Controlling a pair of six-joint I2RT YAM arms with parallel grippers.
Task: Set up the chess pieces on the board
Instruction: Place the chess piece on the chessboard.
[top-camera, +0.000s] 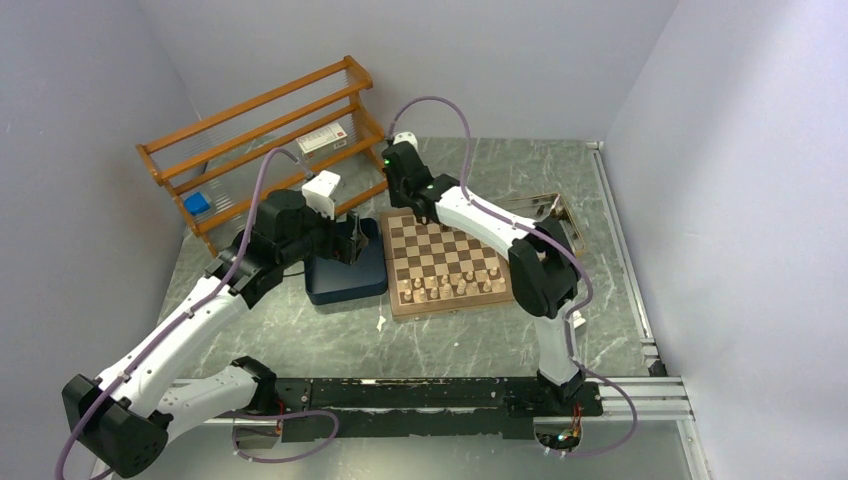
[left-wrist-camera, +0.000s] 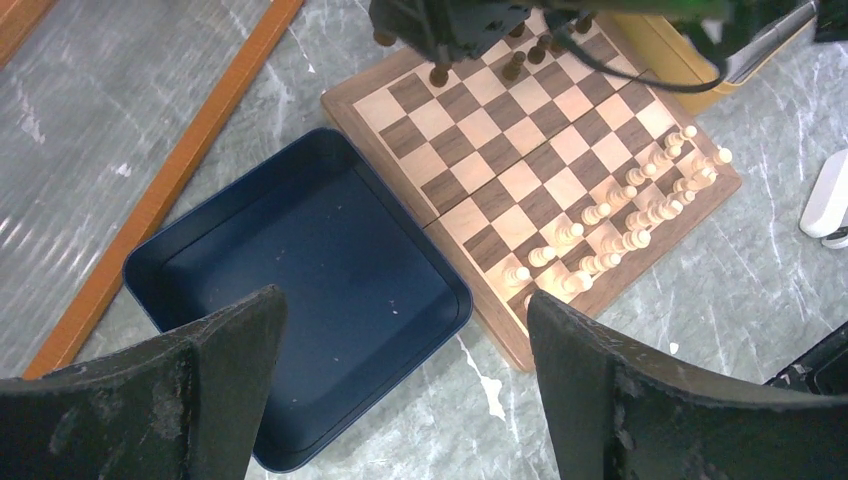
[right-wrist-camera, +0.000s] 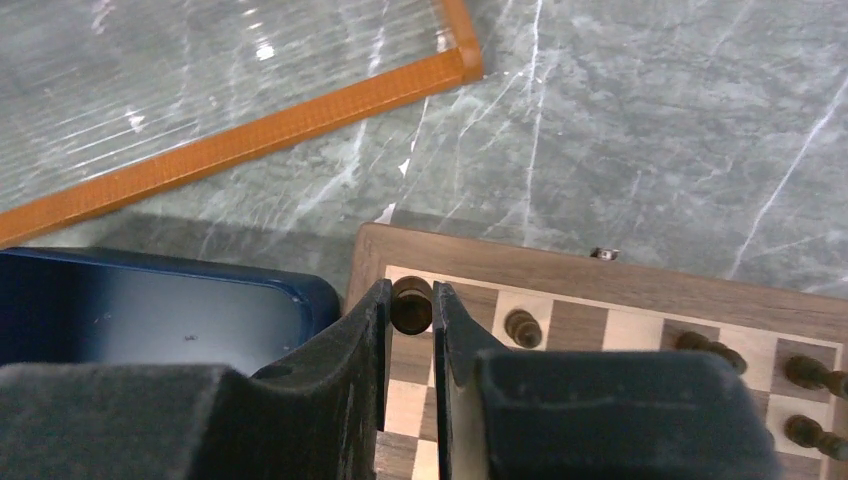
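The view starts at the tabletop's near edge, where both arm bases are bolted. Mid-table lies the square wooden chessboard of light and dark brown checks (top-camera: 440, 245). Pale cream wooden chessmen (top-camera: 450, 287) fill its two rows closest to the near edge.

Just beside it, toward the left edge, sits a dark blue square tray (left-wrist-camera: 300, 280), which looks empty. My left gripper (left-wrist-camera: 402, 300) hovers above the tray, fingers spread wide, holding nothing.

Farther on, dark brown turned wooden chessmen (left-wrist-camera: 540, 48) stand along the board's far rows, partly hidden by the right arm. My right gripper (right-wrist-camera: 410, 295) is clamped on one dark brown chessman (right-wrist-camera: 411, 310) at the board corner pointing to the table's far-left corner.

I judge the setup unfinished: that piece needs seating and releasing, and more dark ones must follow.
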